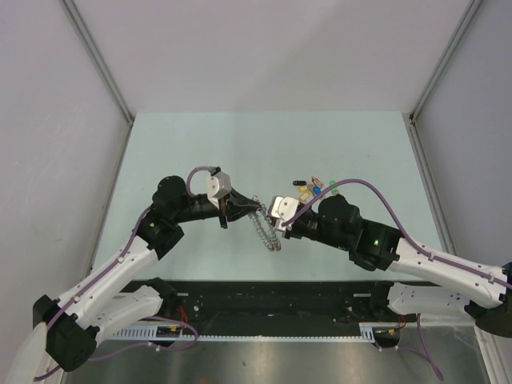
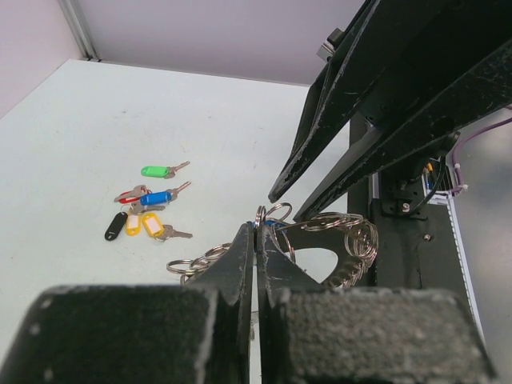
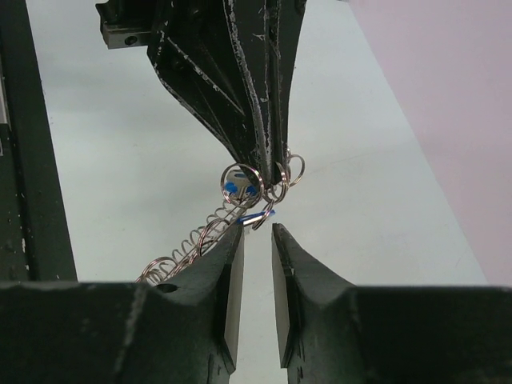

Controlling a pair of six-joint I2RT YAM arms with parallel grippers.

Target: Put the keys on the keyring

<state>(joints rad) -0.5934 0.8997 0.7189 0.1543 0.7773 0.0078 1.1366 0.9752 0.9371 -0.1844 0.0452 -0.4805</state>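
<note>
Top external view: both arms reach inward and meet over the middle of the pale green table. The keyring hangs between them as a slack chain of small wire loops, running from the left arm's tip toward the near side. Whether its lower end rests on the table cannot be told.

The left pincer is pressed together, its tips pinching a few loops at the top of the keyring. The rest of the loops sag in a curve just beyond and to the right in its wrist view.

The right pincer is spread, with a clear gap between its fingers. It sits just below the pinched loops and faces the left pincer's tips. A small blue piece shows at the loops right above that gap; what it is cannot be made out.

The keys lie in a loose cluster on the table, on the far side of the right arm's wrist and apart from the keyring. In the left wrist view the green key lies farthest. The blue key and a red one come next. The black key and two yellow ones lie nearest.
</note>
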